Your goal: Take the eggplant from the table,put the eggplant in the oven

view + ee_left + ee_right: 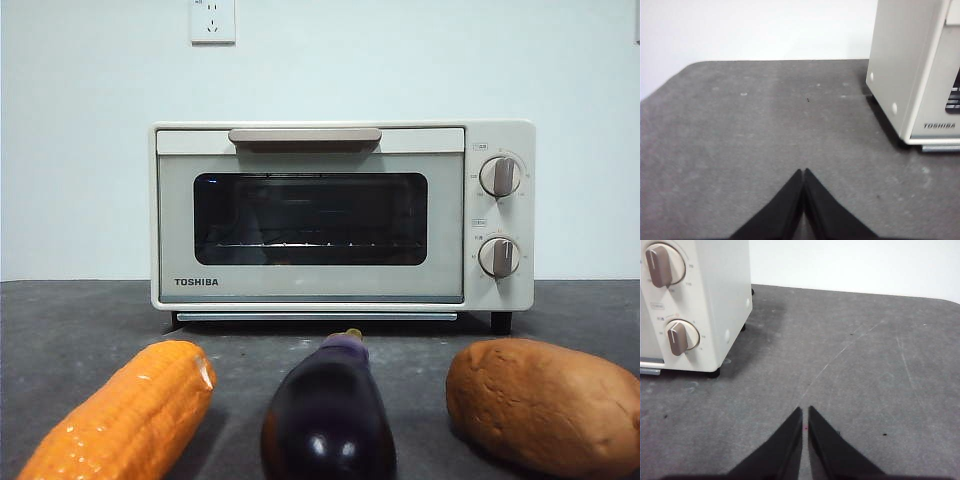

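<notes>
The glossy dark purple eggplant (328,420) lies on the grey table (90,320) at the front centre, stem end toward the oven. The cream-white Toshiba oven (340,215) stands behind it with its glass door closed; the left wrist view shows its left side (912,70), the right wrist view its knob side (695,300). My left gripper (803,172) is shut and empty over bare table left of the oven. My right gripper (805,410) is shut and empty over bare table right of the oven. Neither arm shows in the front view.
An orange corn cob (125,415) lies left of the eggplant and a brown potato-like lump (545,400) lies to its right, both near the front. A white wall with a socket (212,20) rises behind the oven.
</notes>
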